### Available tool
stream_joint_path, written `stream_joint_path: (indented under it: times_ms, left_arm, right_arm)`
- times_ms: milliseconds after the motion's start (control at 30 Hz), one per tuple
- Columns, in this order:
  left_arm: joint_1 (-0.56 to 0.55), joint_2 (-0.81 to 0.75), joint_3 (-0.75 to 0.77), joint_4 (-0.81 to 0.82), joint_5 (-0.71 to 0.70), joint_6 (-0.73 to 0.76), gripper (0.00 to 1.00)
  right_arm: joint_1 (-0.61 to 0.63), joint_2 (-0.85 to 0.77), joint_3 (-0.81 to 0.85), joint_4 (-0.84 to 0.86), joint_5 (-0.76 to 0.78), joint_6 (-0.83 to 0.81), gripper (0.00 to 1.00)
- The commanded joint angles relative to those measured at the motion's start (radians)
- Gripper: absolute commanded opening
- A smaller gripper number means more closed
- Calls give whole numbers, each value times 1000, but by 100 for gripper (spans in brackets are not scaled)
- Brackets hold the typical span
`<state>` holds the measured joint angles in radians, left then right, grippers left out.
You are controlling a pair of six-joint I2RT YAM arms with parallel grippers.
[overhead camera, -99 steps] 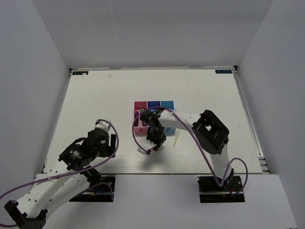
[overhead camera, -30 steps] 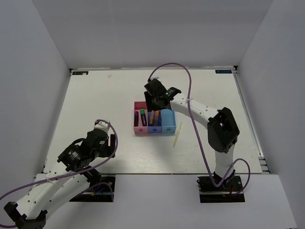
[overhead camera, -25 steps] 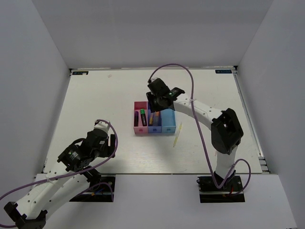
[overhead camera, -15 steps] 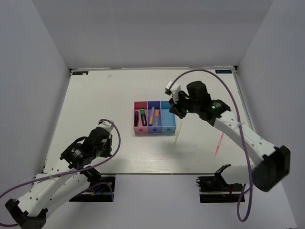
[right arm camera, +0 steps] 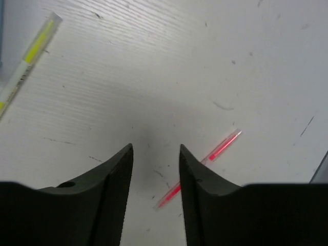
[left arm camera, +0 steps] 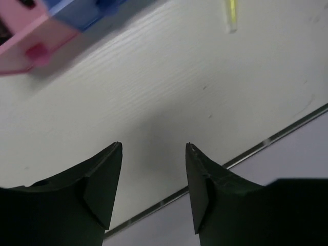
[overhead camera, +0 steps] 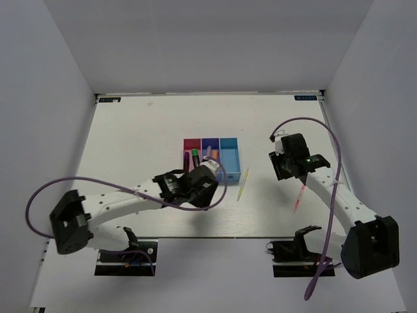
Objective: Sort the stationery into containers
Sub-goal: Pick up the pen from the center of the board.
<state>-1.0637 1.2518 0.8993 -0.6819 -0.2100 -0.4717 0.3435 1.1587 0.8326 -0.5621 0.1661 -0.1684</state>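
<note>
Both tools (left arm camera: 154, 148) (right arm camera: 155, 148) gape, clear only from wrists.

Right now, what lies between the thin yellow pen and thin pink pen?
Just bare white table between the thin yellow pen and thin pink pen, right wrist view.

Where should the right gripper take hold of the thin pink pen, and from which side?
Take the pink pen at mid-shaft, straight from above, closing across its thin width: it lies flat and slanted on the table, nothing touching it.
</note>
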Motion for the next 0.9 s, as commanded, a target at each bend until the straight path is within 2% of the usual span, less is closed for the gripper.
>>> stream_joint_path:
  times_ms: [0,100,133,167,200,233,300,333,367,467,867]
  left_arm:
    - [-44,118,88,159,-78,-64,62]
    - [-54,271,156,238,-89,-119,33]
    - [-65,299,205,252,-95,-126,30]
    - [-71,343,223,260,-127,-133,28]
    - [-79,388,245,263,-134,-152,25]
    - [-94,409,297,263,-147,-160,24]
    - [-110,484,349,266,-164,-177,26]
    - [-114,501,365,265,-170,-182,36]
    - [-117,532,394,263,-173,-188,38]
    - [-130,596,447,268,-180,-202,46]
    - [-143,745,533,243,-198,-206,49]
  right_arm:
    - [-41,-28,-26,-22,32,162,45]
    - [-116,-17,-36,-27,-5,251,33]
    - [-127,-16,-36,-30,-46,276,28]
    - [-139,-16,-30,-35,-60,285,14]
    - [-158,-16,-27,-39,-75,294,8]
    - [-172,-16,-21,-41,-115,306,7]
    - [-195,-22,-21,-44,-152,314,7]
    - [-221,-24,-23,-45,-154,319,7]
    - [-222,-28,-26,-44,-184,328,11]
    - [-256,-40,-32,-39,-226,329,14]
    - [-331,-80,-44,-44,-336,339,16]
